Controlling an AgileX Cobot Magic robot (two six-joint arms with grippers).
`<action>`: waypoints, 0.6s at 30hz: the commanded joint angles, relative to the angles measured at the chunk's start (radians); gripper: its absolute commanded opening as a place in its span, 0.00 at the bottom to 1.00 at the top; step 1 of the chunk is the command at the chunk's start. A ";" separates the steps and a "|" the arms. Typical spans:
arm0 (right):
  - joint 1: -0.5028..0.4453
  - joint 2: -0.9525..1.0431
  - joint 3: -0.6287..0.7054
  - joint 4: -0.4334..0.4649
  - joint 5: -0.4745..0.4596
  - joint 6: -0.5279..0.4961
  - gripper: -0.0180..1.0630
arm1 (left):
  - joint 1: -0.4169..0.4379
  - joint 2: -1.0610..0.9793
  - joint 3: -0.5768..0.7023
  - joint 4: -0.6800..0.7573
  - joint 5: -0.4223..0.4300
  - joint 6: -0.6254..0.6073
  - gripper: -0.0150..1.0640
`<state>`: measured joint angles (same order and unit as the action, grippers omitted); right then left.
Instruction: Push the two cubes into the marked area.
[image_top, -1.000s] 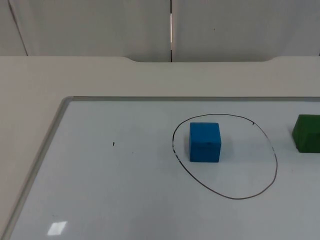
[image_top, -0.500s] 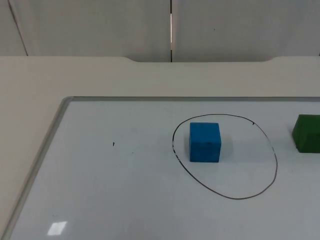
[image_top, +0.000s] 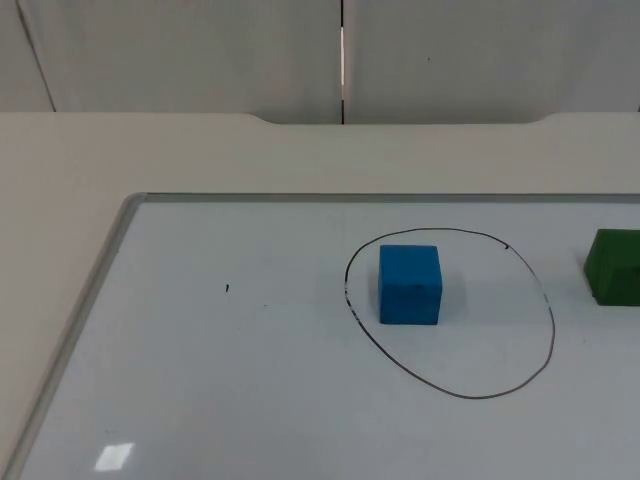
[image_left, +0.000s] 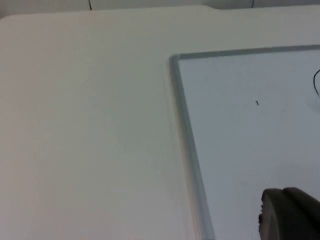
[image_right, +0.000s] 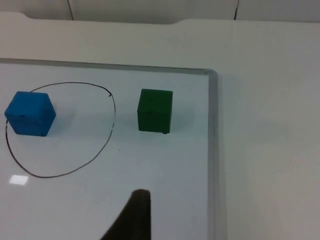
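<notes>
A blue cube (image_top: 410, 285) sits on the whiteboard inside a hand-drawn black oval (image_top: 480, 397), close to the oval's left side. A green cube (image_top: 612, 266) rests outside the oval, to its right, at the picture's right edge. In the right wrist view the green cube (image_right: 155, 110) stands just beyond the oval line (image_right: 113, 120), and the blue cube (image_right: 30, 113) lies within it. My right gripper (image_right: 132, 217) hovers over the board, well back from the green cube. My left gripper (image_left: 290, 215) moves above the board's left part, far from both cubes.
The whiteboard has a raised grey frame (image_top: 110, 260) on the left and along the back. Its right frame (image_right: 212, 150) runs close to the green cube. Bare cream table (image_left: 90, 125) surrounds the board, and a grey partition wall stands behind.
</notes>
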<state>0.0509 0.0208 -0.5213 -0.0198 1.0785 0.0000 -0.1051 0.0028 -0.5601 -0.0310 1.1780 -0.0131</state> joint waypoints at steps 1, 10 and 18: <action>-0.006 0.062 0.005 0.003 -0.004 0.000 0.80 | 0.002 -0.003 0.025 0.010 0.019 -0.011 0.01; -0.006 0.311 -0.006 0.003 -0.014 0.000 0.52 | 0.002 -0.003 0.023 0.010 0.013 -0.011 0.01; -0.006 0.527 -0.066 0.003 -0.142 0.011 0.39 | 0.002 -0.003 0.027 0.012 -0.012 -0.011 0.01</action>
<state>0.0509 0.5161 -0.5743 -0.0198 0.9719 0.0066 -0.1051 0.0028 -0.5384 -0.0252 1.1786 -0.0186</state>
